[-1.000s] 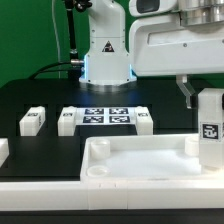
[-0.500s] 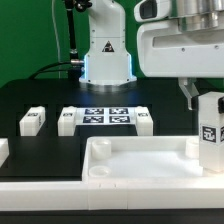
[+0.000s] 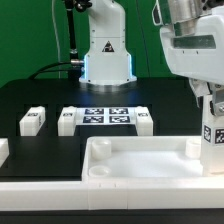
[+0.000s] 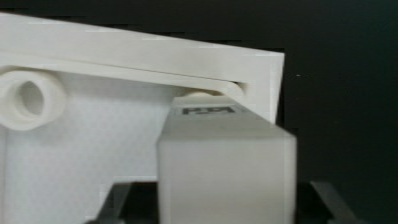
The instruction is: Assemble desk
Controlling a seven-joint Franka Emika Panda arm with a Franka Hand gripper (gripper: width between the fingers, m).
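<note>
Gripper (image 4: 222,205) clamps square white plastic leg (image 4: 222,150) upright; I judge it aimed at corner socket (image 4: 192,95) of rimmed white plastic slab (image 4: 80,170).

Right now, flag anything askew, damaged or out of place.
Nothing stands out. The large white plastic desk slab lies flat, loose square white legs lie beside the white marker board, and the tool grips another leg at the slab's corner.

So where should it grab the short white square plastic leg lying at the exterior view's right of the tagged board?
Probably from straight above, closing on the long side faces of the white square plastic leg at mid-length. It lies flat with parallel sides, and the thin marker board beside it should not interfere.
</note>
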